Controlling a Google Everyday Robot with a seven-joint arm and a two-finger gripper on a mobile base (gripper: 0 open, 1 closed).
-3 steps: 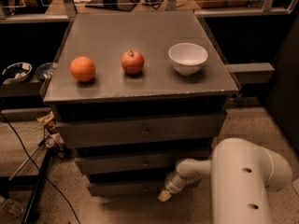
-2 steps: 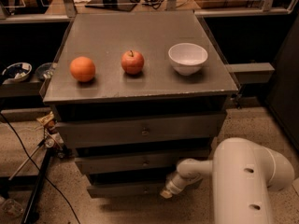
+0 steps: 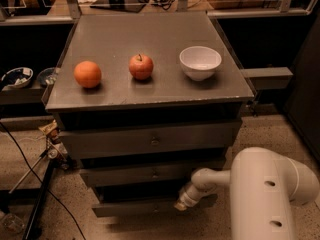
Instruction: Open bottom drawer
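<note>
item one: grey bench (image 3: 150, 34), a cabinet with a flat top and three drawer fronts stacked below it. item two: orange (image 3: 87, 74), on the bench top at the left, near the front edge. item three: red apple (image 3: 141, 66), stem up, just right of the orange and apart from it. item four: white bowl (image 3: 200, 62), upright, at the right of the same row, apart from the apple. item five: top drawer (image 3: 110, 143), the tallest front, with a small knob (image 3: 154, 141) at its centre. item six: middle drawer (image 3: 115, 176), a slimmer front directly under it. item seven: bottom drawer (image 3: 130, 207), the lowest and slimmest grey front, close to the speckled floor (image 3: 270, 129). item eight: my end effector (image 3: 181, 204), low down at the right part of the bottom drawer front, its pale tip pointing left and down; whether it touches the front i cannot tell, and whether it is clenched or released i cannot tell. item nine: my arm (image 3: 270, 194), a bulky white casing at the lower right, narrowing toward the end effector. item ten: dark cables (image 3: 30, 174) trailing over the floor left of the bench. item eleven: a small dish (image 3: 16, 77) on a dark ledge at the far left.
</note>
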